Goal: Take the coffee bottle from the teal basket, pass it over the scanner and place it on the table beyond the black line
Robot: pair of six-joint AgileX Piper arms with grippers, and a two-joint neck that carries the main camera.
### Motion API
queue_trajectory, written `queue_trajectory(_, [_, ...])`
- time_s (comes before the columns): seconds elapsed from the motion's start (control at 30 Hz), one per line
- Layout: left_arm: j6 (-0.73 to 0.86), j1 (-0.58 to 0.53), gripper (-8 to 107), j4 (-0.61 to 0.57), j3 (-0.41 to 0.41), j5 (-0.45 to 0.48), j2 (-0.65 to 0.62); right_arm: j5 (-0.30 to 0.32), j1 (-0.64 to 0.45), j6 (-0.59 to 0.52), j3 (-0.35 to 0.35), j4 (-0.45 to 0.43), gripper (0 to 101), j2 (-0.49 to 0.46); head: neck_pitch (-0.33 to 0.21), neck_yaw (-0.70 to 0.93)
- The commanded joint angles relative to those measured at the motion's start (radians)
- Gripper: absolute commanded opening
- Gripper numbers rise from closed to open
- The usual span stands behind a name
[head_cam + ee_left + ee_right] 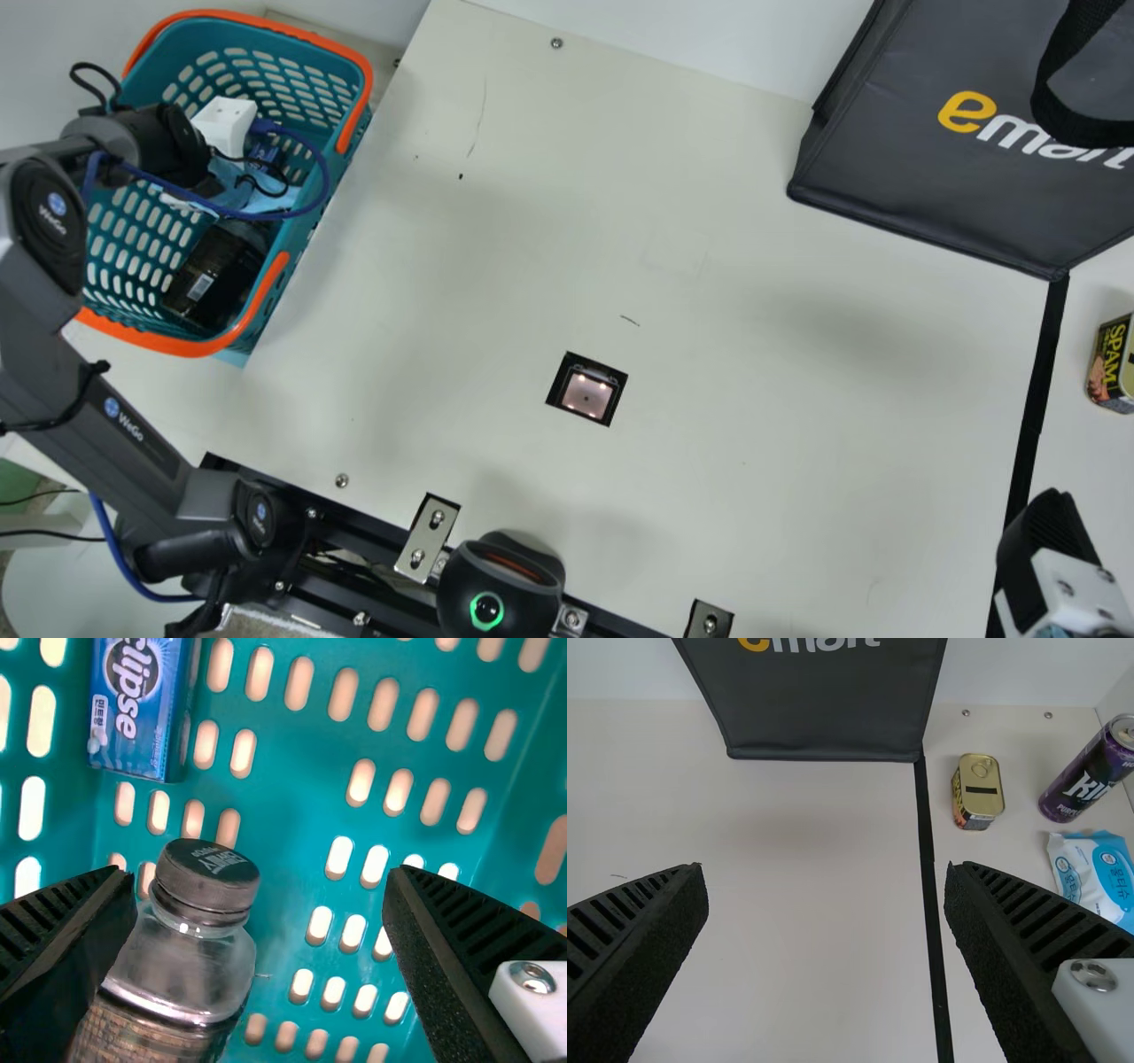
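Main view: the coffee bottle (211,276) is seen inside the teal basket (155,71), toward its near end. Over the basket, the left gripper (225,126) is held with fingers apart; well to the basket's right, the right gripper (1048,549) is held, its fingers likewise spread.

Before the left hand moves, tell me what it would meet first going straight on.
Probably the coffee bottle: the left hand has one finger overlapping it in the wrist view, though depth is unclear. The teal basket lies beyond.
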Motion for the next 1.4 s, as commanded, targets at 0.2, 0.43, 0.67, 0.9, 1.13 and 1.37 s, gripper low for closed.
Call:
queue_trajectory(0.2, [0.185,0.014,90,-0.005,-0.016,0.026,-0.011,0.0,0.0,0.0,0.0,0.0,95,0.0,-0.029,0.004])
queue_trajectory(0.43, [0.364,0.044,90,-0.037,-0.052,0.1,-0.002,0.0,0.0,0.0,0.0,0.0,95,0.0,-0.029,0.004])
queue_trajectory(0.67, [0.476,0.068,90,-0.057,-0.07,0.123,0.02,0.0,0.0,0.0,0.0,0.0,95,0.0,-0.029,0.004])
queue_trajectory(0.9, [0.542,0.079,90,-0.08,-0.072,0.101,0.059,0.0,0.0,0.0,0.0,0.0,95,0.0,-0.029,0.004])
queue_trajectory(1.13, [0.565,0.082,90,-0.097,-0.08,0.084,0.092,0.0,0.0,0.0,0.0,0.0,95,0.0,-0.029,0.004])
queue_trajectory(1.37, [0.58,0.08,63,-0.115,-0.084,0.069,0.108,0.0,0.0,0.0,0.0,0.0,95,0.0,-0.029,0.004])
